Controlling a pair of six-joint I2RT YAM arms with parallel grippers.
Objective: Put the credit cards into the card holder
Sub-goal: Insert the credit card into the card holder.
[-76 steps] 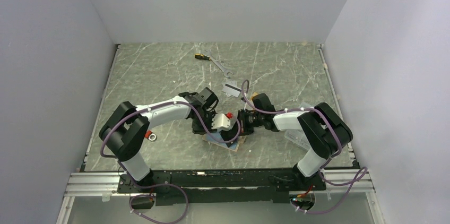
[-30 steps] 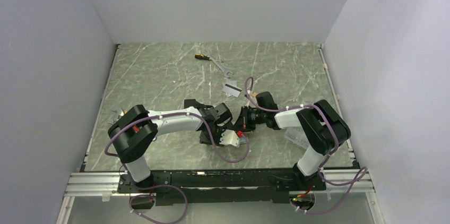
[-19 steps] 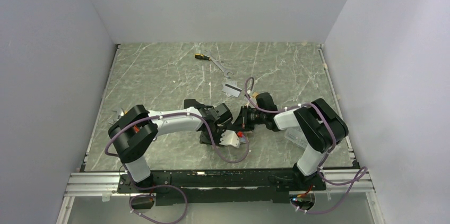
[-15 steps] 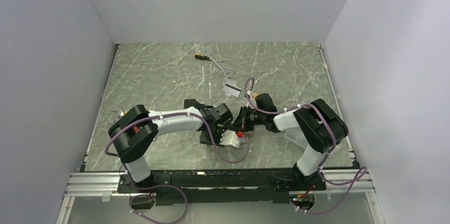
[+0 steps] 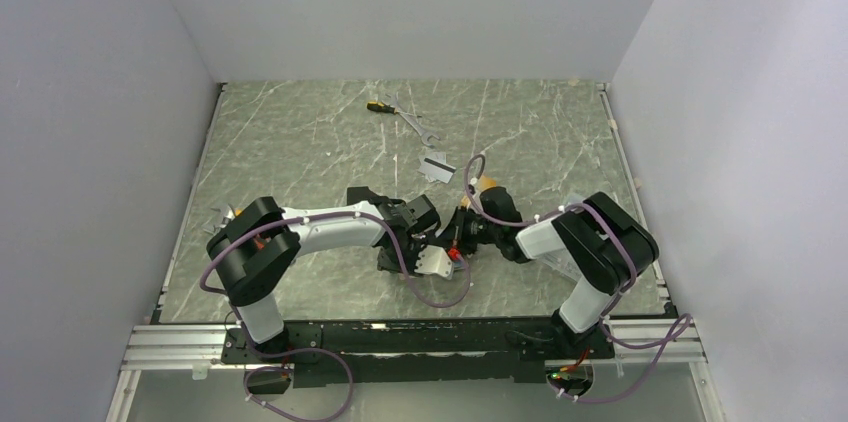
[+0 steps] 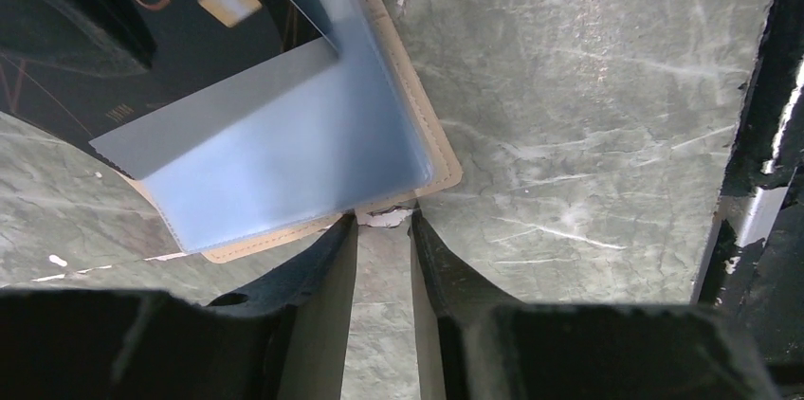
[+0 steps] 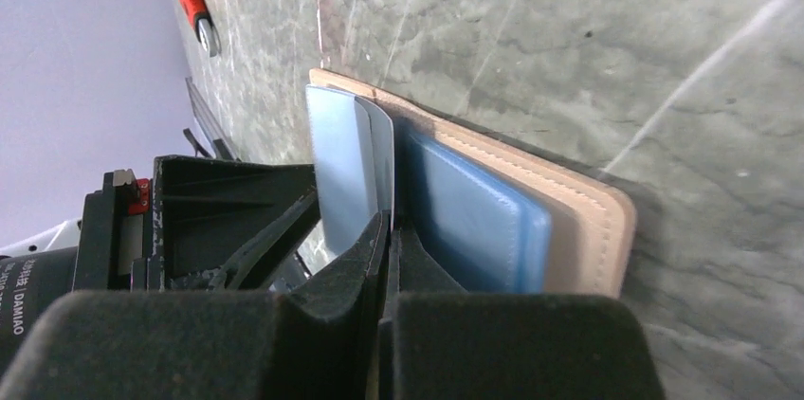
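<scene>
One wrench (image 5: 418, 127) and one screwdriver (image 5: 378, 104) lay far back on the table (image 5: 300, 142), two silver cards (image 5: 435, 167) nearer, both arms hid the open card holder (image 6: 441, 163) at mid-table, one black card (image 6: 142, 11) and one grey card (image 6: 218, 111) overlapped it, left gripper (image 6: 384, 225) stood narrowly parted at its tan edge, right gripper (image 7: 387, 225) was closed tight at its inner fold.

Card holder (image 6: 417, 125): flat on the table (image 6: 588, 116), its near edge right at the tips of my left claw (image 6: 384, 229).

Sleeve (image 6: 313, 163): on the holder, ahead of that claw, with one card (image 6: 209, 116) inside.

Second card (image 6: 114, 30): farther ahead and left, partly under the first.

Thin leaf (image 7: 376, 149), card or sleeve I cannot tell: over the holder's pocket (image 7: 474, 220), nipped in my right claw (image 7: 389, 229).

Two loose cards, then wrench (image 5: 420, 128): on the table, well beyond both claws.
</scene>
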